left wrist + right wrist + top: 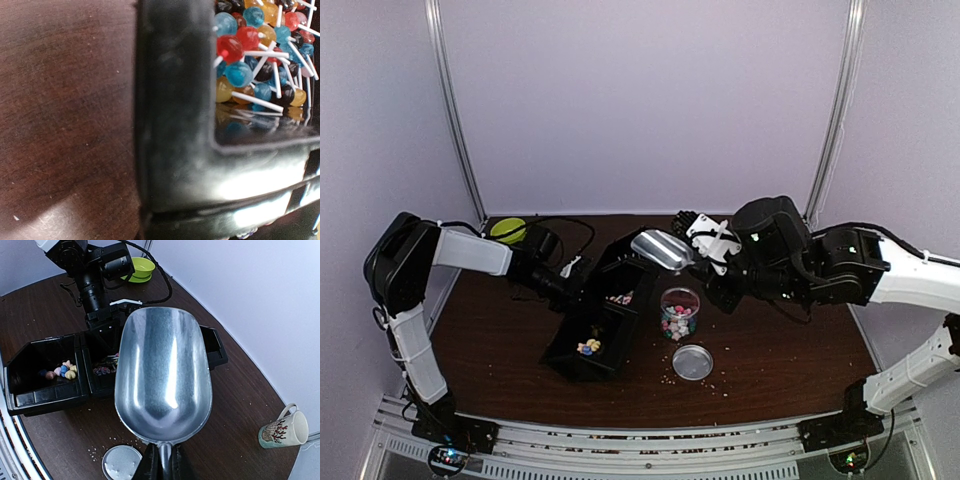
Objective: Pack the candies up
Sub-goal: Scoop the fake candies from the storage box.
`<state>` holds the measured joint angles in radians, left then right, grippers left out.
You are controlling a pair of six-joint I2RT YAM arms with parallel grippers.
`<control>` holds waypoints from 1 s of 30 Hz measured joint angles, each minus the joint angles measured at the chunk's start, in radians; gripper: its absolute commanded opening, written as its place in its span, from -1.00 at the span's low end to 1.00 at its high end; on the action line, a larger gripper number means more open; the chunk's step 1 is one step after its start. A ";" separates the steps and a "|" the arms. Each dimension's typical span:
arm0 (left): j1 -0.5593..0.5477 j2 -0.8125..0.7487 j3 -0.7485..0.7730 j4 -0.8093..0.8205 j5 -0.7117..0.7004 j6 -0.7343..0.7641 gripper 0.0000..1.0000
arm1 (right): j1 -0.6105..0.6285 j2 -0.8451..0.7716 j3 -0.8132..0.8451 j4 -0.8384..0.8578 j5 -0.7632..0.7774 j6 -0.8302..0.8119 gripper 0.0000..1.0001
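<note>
Candies lie in a small loose heap in the near black bin on the table, sharing no common direction. More fill the upright clear jar just beside it. The right claw is clenched on the handle of an empty metal scoop; its long axis runs away from the wrist, mouth toward the bins. The left claw sits at the middle bin; I cannot tell whether it grips. 1 round lid lies near the jar.
</note>
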<state>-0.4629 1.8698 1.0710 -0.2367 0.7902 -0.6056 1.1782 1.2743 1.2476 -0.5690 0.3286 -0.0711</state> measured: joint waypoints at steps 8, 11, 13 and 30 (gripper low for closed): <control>-0.007 -0.024 0.034 -0.100 -0.036 0.034 -1.00 | 0.000 0.074 0.112 -0.137 -0.018 -0.012 -1.00; -0.023 -0.034 0.088 -0.211 -0.133 0.090 -1.00 | 0.000 0.125 0.171 -0.208 -0.018 -0.026 -1.00; -0.029 -0.049 0.105 -0.266 -0.193 0.121 -1.00 | 0.000 0.161 0.205 -0.254 -0.018 -0.034 -1.00; -0.059 -0.122 0.130 -0.493 -0.556 0.283 -1.00 | 0.067 0.563 0.545 -0.529 -0.042 -0.091 -1.00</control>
<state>-0.5220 1.7477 1.2007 -0.7300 0.2344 -0.3222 1.2449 1.8374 1.7924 -1.0981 0.2867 -0.1619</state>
